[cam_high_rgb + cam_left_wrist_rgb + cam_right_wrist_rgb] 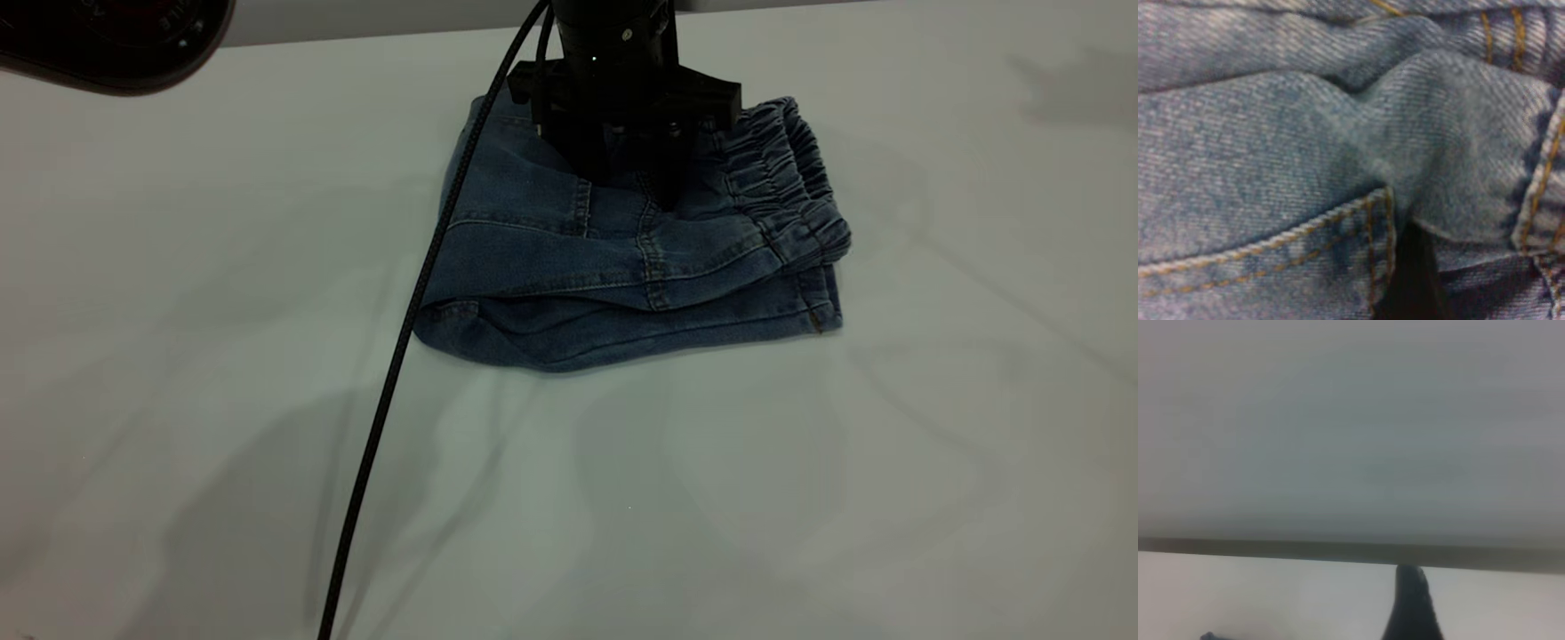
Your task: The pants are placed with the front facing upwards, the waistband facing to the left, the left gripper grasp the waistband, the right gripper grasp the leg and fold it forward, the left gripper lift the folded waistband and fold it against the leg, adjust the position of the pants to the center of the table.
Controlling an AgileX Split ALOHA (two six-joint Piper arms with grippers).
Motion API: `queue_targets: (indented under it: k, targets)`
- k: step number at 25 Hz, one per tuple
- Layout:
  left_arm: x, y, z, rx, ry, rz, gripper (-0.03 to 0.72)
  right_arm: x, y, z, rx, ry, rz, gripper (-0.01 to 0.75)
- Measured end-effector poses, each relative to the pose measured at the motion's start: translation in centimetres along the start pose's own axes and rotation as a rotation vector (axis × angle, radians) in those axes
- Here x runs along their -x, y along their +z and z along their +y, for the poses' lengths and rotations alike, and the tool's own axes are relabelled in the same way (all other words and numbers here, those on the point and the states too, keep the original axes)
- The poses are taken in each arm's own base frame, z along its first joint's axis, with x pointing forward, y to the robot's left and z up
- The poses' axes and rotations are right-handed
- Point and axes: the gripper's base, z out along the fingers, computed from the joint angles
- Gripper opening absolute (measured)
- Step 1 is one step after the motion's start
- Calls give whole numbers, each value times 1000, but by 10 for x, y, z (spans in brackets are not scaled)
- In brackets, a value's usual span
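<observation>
The pants (622, 267) are woven blue denim cloth, coarse twill with orange stitching. The table (800, 498) is smooth and matt. The braided cable (391, 373) looks textured.

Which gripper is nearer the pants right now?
Left. The left gripper is down on the folded pants, fingers in the denim. The right gripper is off to the side, over bare table.

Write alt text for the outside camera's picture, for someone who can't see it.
Folded blue denim pants lie on a white table, with the left gripper pressing down on top. The gathered waistband faces the view's right, and a black cable runs down past the pants' left edge.
</observation>
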Motion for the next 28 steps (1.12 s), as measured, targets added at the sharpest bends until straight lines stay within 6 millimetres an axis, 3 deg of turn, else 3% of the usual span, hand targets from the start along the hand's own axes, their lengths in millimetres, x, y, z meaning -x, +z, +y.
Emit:
queue_targets:
  k: [6, 11, 17, 22, 28]
  targets:
    - [10, -22, -6, -40, 49, -64, 486, 0, 0, 0, 1, 0, 0, 437]
    - [29, -90, -17, -79, 117, -280, 485, 0, 0, 2, 20, 7, -4, 437]
    - [32, -164, -18, -20, 202, -449, 485, 4, -7, 11, 93, 29, -31, 437]
    - [23, -232, -12, 85, 248, -579, 485, 14, -46, 29, 97, 3, -104, 437]
    - [-9, -343, 2, 255, 242, -795, 485, 17, -113, 63, 115, -15, -200, 437]
